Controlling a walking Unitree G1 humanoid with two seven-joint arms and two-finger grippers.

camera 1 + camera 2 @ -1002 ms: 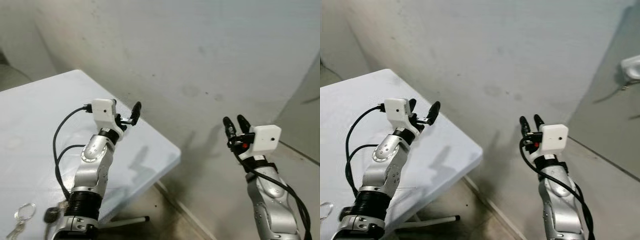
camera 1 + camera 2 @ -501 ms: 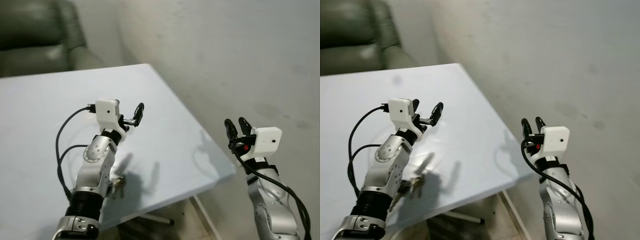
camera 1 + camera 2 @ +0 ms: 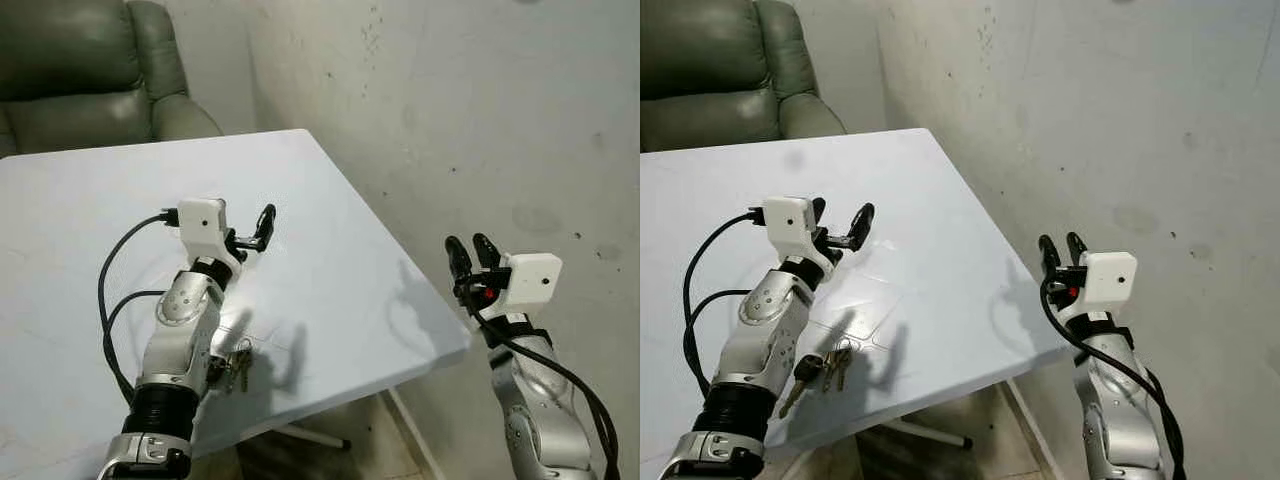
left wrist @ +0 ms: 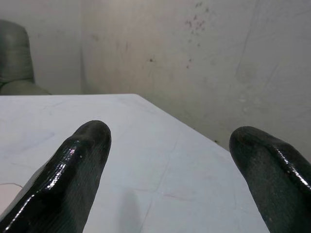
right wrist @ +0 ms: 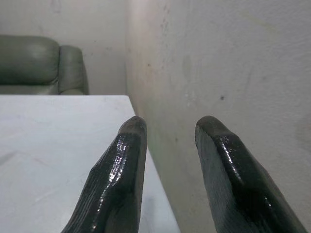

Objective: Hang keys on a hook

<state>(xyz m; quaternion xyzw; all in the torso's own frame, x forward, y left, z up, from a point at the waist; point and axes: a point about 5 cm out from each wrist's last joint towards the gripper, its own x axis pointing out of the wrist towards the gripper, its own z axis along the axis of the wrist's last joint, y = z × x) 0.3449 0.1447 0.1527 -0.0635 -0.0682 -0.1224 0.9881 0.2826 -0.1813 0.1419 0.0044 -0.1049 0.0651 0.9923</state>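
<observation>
A small bunch of keys [image 3: 821,368] with a dark fob lies on the white table [image 3: 330,230] near its front edge, just beside my left forearm. My left gripper [image 3: 840,224] is raised above the table's middle, well above and beyond the keys, open with nothing between its fingers [image 4: 82,160]. My right gripper [image 3: 466,245] is held up off the table's right edge, close to the pale wall [image 3: 480,100], open and holding nothing. In the right wrist view the right gripper's fingers [image 5: 121,165] point along the wall past the table's corner.
A green armchair [image 3: 80,70] stands behind the table at the far left. The stained plaster wall runs along the right side of the table. A white table leg [image 3: 310,437] shows on the floor below the front edge.
The camera has swung left, from the table's corner and bare wall onto the tabletop and armchair. The keys now lie in plain view by my left forearm. Both arms hold their pose.
</observation>
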